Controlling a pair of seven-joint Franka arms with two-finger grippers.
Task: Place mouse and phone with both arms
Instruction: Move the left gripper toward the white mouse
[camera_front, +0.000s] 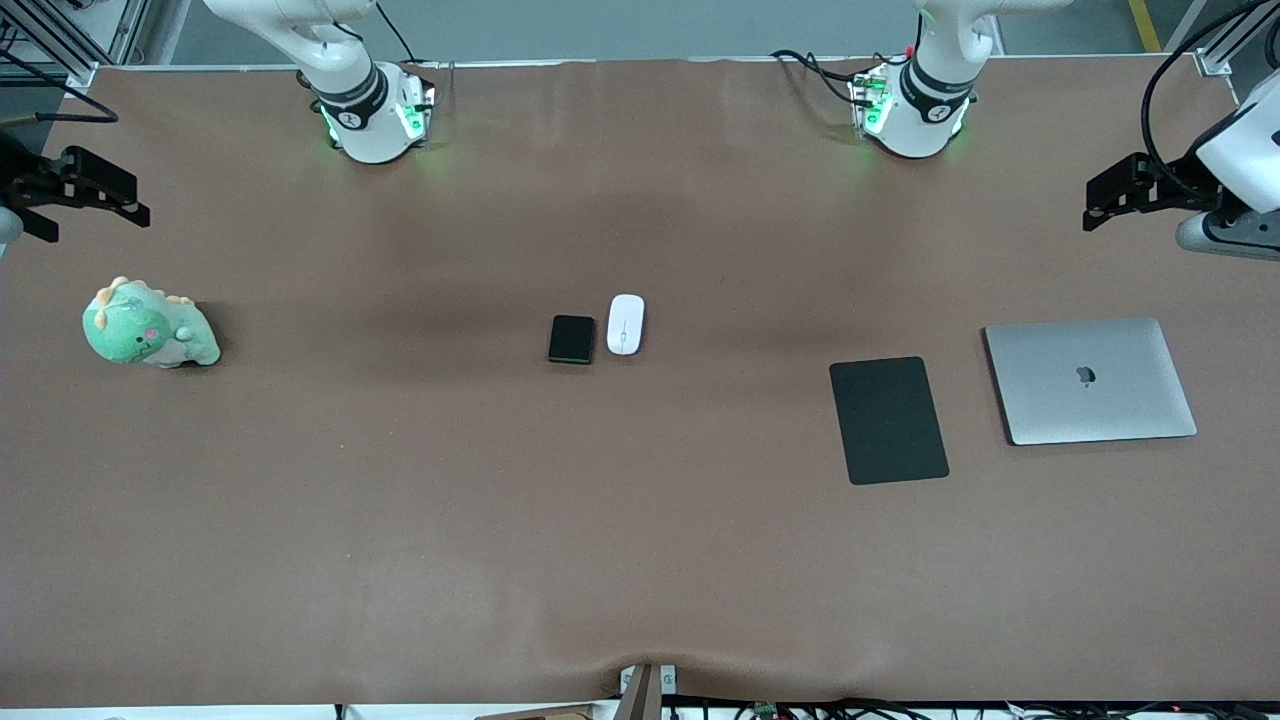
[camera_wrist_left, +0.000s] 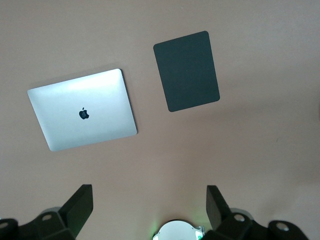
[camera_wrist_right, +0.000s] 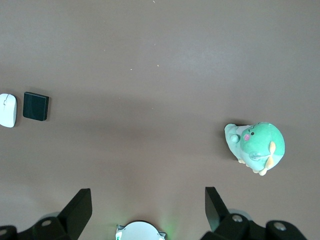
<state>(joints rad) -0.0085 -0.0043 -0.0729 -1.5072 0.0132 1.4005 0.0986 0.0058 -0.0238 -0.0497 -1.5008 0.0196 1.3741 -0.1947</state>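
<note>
The white oval mouse (camera_front: 625, 323) and the small black phone (camera_front: 571, 339) lie side by side in the middle of the brown table, the mouse toward the left arm's end. The right wrist view shows the same mouse (camera_wrist_right: 7, 110) and phone (camera_wrist_right: 36, 106) far off. My left gripper (camera_front: 1095, 205) hangs open and empty over the left arm's end of the table, above the laptop area; its own view shows the left gripper (camera_wrist_left: 149, 192) with its jaws wide apart. My right gripper (camera_front: 140, 198) waits open and empty over the right arm's end, and the right gripper (camera_wrist_right: 147, 195) holds nothing.
A flat black mouse pad (camera_front: 888, 420) and a closed silver laptop (camera_front: 1090, 380) lie toward the left arm's end. A green plush dinosaur (camera_front: 148, 325) sits toward the right arm's end. The brown table (camera_front: 400, 520) is bare nearer the front camera.
</note>
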